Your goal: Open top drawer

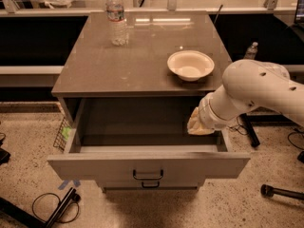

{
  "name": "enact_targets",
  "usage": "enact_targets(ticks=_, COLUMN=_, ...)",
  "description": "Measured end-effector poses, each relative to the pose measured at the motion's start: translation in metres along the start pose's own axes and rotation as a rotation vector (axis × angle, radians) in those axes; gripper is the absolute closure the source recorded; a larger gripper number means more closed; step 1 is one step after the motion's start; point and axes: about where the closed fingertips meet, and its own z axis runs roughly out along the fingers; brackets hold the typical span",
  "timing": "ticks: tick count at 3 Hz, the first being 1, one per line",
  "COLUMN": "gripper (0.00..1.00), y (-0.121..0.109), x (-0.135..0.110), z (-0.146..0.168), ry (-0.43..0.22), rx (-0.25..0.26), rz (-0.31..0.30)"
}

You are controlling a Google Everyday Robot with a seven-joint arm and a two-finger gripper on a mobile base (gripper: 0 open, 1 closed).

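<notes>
The top drawer is a wide pale-grey drawer pulled far out of the cabinet, and the inside that shows is empty. Its small black bar handle sits in the middle of its front. A second black handle of a lower drawer shows just beneath it. My white arm comes in from the right. The gripper is at the drawer's right side, over its inner right wall, with its fingers showing to the left of the wrist.
On the brown cabinet top stand a clear water bottle at the back left and a white bowl at the right. A black cable lies on the speckled floor at the lower left. A black stand leg is at the lower right.
</notes>
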Motion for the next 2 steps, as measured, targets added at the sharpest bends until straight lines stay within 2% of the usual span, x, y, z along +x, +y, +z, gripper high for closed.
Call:
enact_targets(ticks=1, gripper=1.00, y=-0.004, x=0.013, z=0.036, ry=-0.028, rx=-0.044, rz=0.025)
enact_targets(ticks=2, gripper=1.00, y=-0.001, x=0.019, z=0.054, ry=-0.042, rx=-0.075, rz=0.034)
